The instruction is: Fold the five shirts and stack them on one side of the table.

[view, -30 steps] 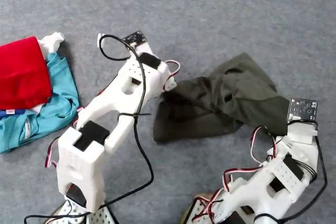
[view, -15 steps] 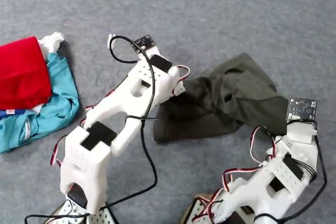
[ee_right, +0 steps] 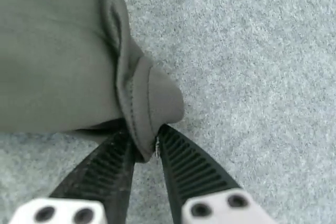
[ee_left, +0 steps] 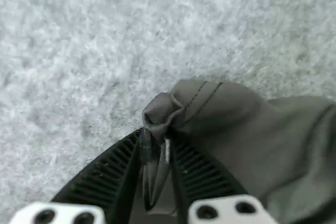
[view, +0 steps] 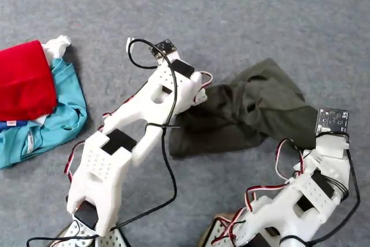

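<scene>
As seen from above, a crumpled olive shirt (view: 254, 111) lies right of centre on the grey table (view: 243, 21). The left gripper (ee_left: 154, 153) is clamped on a bunched corner at its left end; the right gripper (ee_right: 144, 148) pinches a folded hem at its right end. A red shirt (view: 23, 79) sits on a teal shirt (view: 58, 120) at the table's left edge.
</scene>
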Available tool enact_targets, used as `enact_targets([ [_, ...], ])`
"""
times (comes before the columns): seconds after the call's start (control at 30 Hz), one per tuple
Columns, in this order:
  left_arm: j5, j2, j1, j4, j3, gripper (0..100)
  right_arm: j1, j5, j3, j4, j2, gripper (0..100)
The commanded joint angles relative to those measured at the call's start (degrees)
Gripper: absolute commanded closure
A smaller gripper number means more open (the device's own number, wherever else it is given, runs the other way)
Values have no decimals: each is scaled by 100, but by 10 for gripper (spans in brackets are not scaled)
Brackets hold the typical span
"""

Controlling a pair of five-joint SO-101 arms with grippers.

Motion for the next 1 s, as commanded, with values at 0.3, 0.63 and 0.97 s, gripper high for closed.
enact_targets([
  [0.3,-325,-101,-18,545,-651,982,-101,70,13,-123,-66,996],
  [0.63,-826,-40,-202,1187,-1407,865,-101,70,13,-123,-66,996],
  [0.97,-818,400,-211,1178,-1468,775,-101,70,13,-123,-66,996],
])
